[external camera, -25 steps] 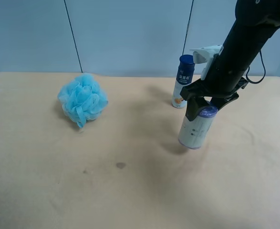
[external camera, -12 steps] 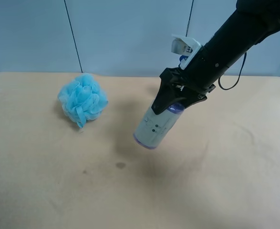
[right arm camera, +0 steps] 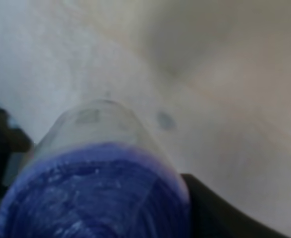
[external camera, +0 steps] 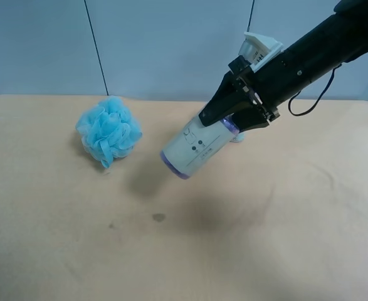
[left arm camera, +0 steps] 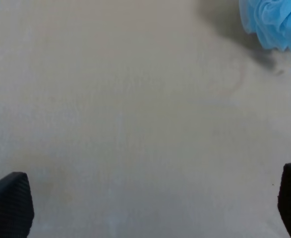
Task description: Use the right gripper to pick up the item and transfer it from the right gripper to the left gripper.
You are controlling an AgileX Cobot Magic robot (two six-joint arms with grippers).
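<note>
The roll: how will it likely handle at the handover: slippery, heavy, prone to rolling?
The roll is wrapped in clear film, so it may be slippery. The right gripper holds it by one end, tilted above the table, with no visible sag: probably stiff and fairly light. A cylinder, it would likely roll if dropped sideways.

Blurred item [right arm camera: 93,173], cropped at the edge; pouf [left arm camera: 274,22] likewise partly cropped.

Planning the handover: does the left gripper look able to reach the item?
Probably yes: the item hangs midair in the right gripper, lower end free; the left gripper is open, though the item is outside its view.
</note>
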